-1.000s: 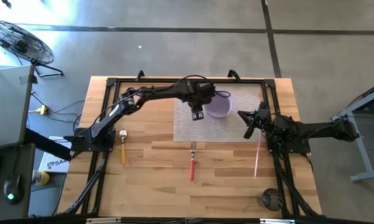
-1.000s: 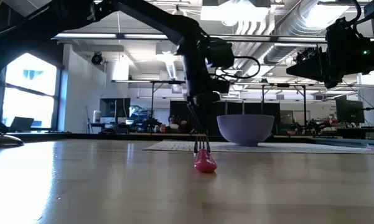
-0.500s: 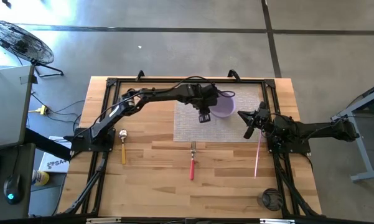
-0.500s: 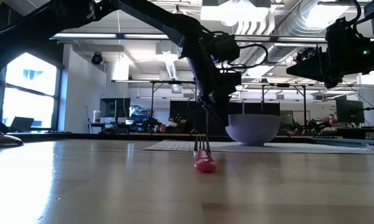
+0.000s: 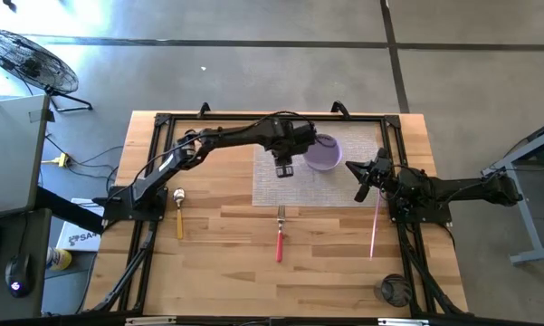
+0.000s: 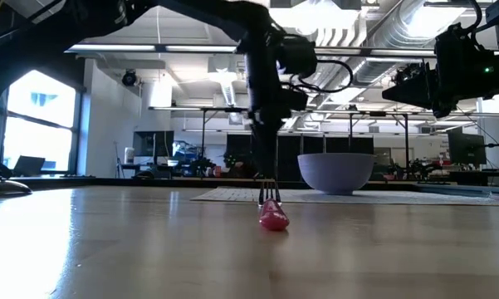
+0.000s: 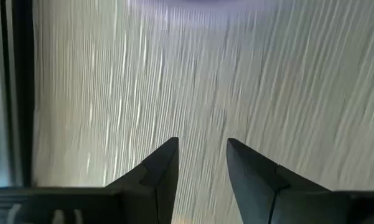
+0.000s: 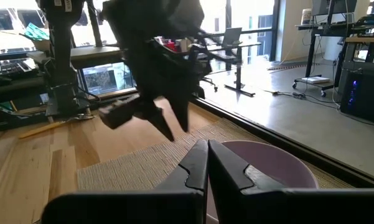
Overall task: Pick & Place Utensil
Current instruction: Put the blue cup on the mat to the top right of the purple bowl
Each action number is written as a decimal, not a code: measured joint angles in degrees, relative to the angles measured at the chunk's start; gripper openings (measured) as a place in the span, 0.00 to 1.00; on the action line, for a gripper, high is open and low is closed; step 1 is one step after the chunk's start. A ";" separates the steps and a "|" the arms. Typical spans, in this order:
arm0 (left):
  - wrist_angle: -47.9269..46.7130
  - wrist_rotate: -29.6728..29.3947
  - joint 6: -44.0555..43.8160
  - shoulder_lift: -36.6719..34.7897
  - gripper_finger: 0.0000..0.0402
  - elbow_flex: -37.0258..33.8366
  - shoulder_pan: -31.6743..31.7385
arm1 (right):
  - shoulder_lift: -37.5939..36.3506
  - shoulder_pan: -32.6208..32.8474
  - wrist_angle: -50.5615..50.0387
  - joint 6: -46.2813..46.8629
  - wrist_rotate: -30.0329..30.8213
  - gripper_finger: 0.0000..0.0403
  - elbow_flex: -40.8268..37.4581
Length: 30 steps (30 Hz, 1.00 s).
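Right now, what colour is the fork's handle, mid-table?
Red-pink. The fork shows best in the high view, lying below the woven mat.

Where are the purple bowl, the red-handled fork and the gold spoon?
purple bowl (image 5: pixel 322 154): high view, on the inside of the bowl.
red-handled fork (image 5: pixel 279 244): high view, on the red handle.
gold spoon (image 5: pixel 179 220): high view, on the handle.

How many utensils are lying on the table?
3: a spoon with yellow handle near the left arm's base, a fork with red handle in the middle, a pink utensil beside the right arm.
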 joint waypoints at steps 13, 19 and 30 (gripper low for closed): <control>-21.65 -18.01 -18.86 -4.96 0.32 -9.23 -0.86 | -0.02 0.01 0.00 0.00 -0.02 0.01 0.01; -21.82 -20.61 -26.37 -14.53 0.32 -27.19 -1.17 | 0.41 0.00 0.08 0.00 0.03 0.01 0.02; -7.31 -16.97 -36.06 -39.58 0.32 -58.28 -8.57 | 0.42 0.02 -0.02 -1.87 -0.03 0.01 0.00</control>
